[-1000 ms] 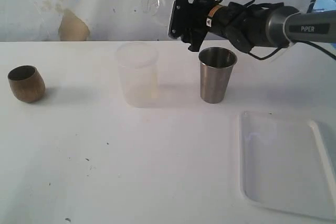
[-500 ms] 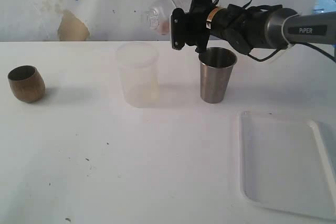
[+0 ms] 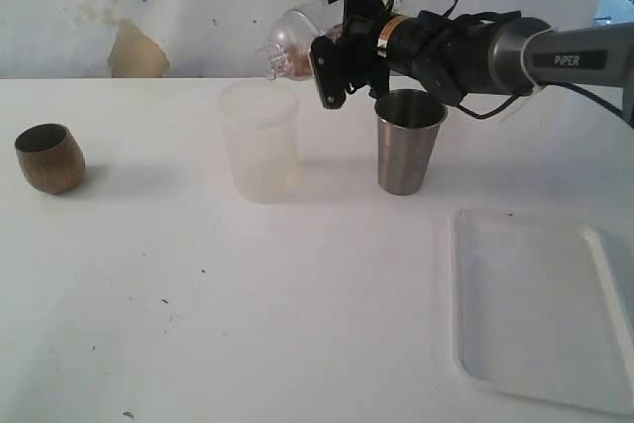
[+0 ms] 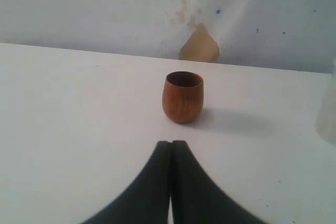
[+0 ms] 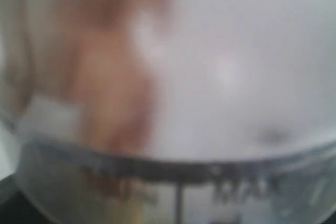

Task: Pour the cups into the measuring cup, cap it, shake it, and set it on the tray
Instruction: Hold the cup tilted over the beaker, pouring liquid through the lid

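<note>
The jaws of the right gripper [image 3: 332,58] grasp the tipped measuring cup [image 3: 288,35] beside the tumbler [image 3: 407,146], not yet on the tray [image 3: 540,309]. The left gripper [image 4: 170,148] has clenched jaws.

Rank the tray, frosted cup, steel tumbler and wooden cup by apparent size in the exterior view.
1. white tray, nearest the camera
2. frosted cup
3. steel tumbler, only slightly smaller
4. wooden cup

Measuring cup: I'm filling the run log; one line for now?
right gripper: shut on measuring cup, tipped sideways near frosted cup | left gripper: shut, facing wooden cup
</note>
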{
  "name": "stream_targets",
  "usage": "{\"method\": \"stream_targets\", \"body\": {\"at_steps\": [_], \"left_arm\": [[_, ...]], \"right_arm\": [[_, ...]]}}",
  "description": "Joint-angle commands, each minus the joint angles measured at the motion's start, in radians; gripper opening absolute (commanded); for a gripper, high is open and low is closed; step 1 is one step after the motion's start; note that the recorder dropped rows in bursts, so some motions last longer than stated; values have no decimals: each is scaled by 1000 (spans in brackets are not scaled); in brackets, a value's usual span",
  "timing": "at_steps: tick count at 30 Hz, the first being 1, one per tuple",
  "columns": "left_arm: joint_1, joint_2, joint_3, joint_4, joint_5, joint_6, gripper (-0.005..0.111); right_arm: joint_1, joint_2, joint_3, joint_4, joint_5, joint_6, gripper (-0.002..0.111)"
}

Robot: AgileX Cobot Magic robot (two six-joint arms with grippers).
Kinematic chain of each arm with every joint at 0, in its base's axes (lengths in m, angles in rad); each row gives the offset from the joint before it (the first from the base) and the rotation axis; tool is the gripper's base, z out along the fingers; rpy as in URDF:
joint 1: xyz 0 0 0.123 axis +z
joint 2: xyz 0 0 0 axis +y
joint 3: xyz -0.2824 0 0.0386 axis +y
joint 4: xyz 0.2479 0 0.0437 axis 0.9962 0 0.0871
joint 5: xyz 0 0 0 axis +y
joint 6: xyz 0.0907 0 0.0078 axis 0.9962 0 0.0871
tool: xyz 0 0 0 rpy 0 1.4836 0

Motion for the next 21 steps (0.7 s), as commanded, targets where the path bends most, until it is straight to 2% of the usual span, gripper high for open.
{"method": "stream_targets", "body": {"at_steps": [1, 8, 21], "left_arm": [[-1, -5, 5, -2, -2, -2, 0], [-1, -5, 5, -2, -2, -2, 0], [-1, -5, 5, -2, -2, -2, 0]], "right_arm": [[-1, -17, -13, 11, -66, -48, 0], [1, -17, -13, 11, -68, -144, 0], [2, -17, -13, 11, -90, -186, 0]]}}
